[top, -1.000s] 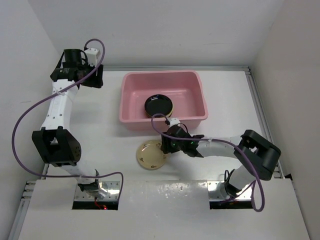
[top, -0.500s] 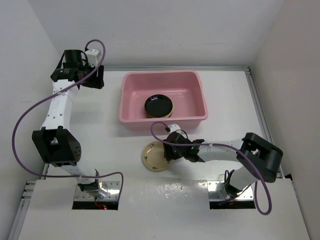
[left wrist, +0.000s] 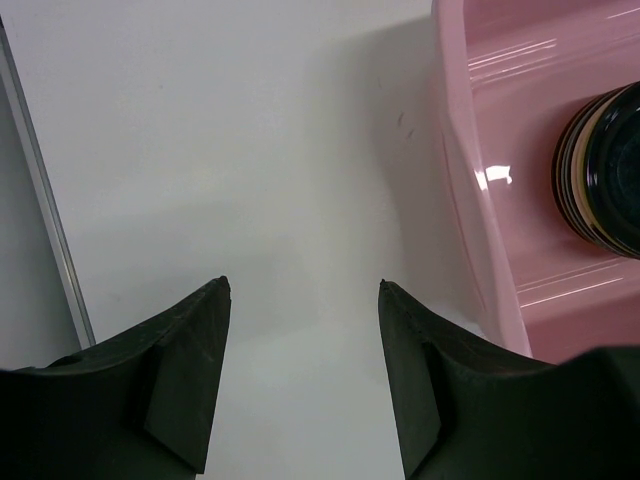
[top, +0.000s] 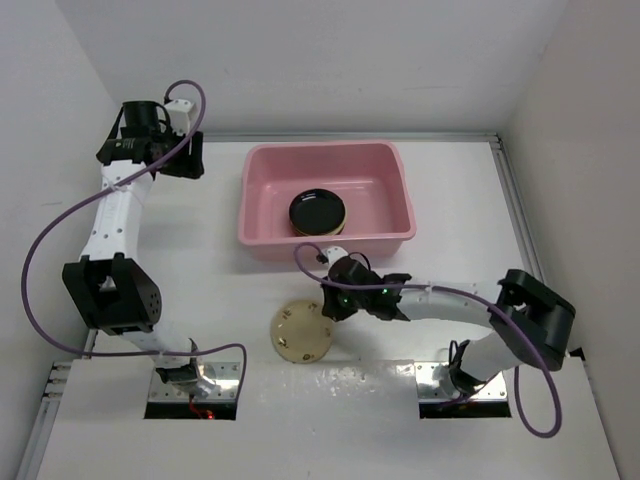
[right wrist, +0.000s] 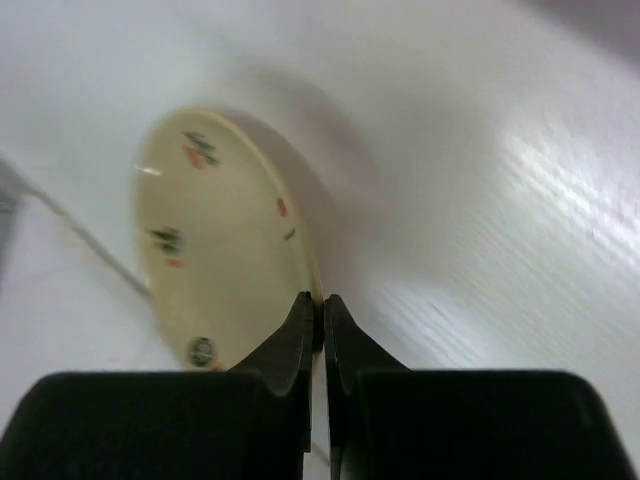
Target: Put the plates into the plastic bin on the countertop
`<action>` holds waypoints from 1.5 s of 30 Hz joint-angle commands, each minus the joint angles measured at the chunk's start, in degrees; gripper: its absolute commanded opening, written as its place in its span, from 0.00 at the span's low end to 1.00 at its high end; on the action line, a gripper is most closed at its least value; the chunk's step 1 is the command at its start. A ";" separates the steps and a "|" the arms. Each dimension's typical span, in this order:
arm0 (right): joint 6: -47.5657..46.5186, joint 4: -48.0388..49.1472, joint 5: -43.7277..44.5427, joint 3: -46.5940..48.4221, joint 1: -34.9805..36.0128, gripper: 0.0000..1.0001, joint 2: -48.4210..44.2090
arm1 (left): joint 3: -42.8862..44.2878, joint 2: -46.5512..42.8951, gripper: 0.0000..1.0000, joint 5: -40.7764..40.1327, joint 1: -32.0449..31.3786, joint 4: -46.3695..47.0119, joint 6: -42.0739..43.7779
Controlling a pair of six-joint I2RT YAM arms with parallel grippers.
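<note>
A cream plate (top: 300,333) with small coloured marks sits on the white countertop (top: 200,260) in front of the pink plastic bin (top: 262,160). My right gripper (top: 326,305) is shut on its right rim, and the plate looks tipped up on that side. In the right wrist view the fingertips (right wrist: 321,305) pinch the edge of the cream plate (right wrist: 215,260). Inside the bin lies a stack of plates with a glossy black one (top: 318,211) on top. My left gripper (top: 188,160) hangs open over bare countertop left of the bin (left wrist: 470,200), with the stack (left wrist: 610,170) off to its right.
White walls enclose the countertop on the left, back and right. A metal rail (left wrist: 45,220) runs along the left edge near my left gripper. A purple cable (top: 40,250) loops beside the left arm.
My right gripper has shut on the cream plate's rim. The plate has shifted a little toward the near left and tipped. The left arm has barely moved.
</note>
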 commanded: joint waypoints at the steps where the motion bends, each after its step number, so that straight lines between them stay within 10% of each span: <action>1: -7.77 -5.15 -4.65 11.34 0.34 0.00 -4.96 | -0.59 -3.76 0.63 0.30 1.32 0.87 0.30; 17: 2.33 -2.79 -10.37 38.89 -27.93 0.00 11.79 | -0.59 -5.70 0.63 -3.40 9.05 -0.80 3.73; 27: 1.45 -7.44 -9.32 44.88 -33.23 0.02 22.63 | 1.79 -2.45 0.65 -2.26 11.69 -1.32 3.73; 29: 0.92 -8.14 -8.53 45.31 -33.32 0.19 23.94 | 2.40 -1.66 0.65 -1.55 12.30 -1.32 3.73; 31: -1.26 -9.11 -8.52 47.41 -33.32 0.63 25.61 | 2.92 -0.95 0.65 -0.85 12.31 -1.32 4.25; 34: -7.48 -12.35 -8.09 52.40 -32.27 0.87 26.84 | 3.46 0.27 0.65 -0.32 12.84 -1.32 4.25; 45: -11.41 -20.51 -2.11 52.44 -39.17 1.00 8.86 | 2.32 0.81 0.65 0.83 13.45 -1.32 4.25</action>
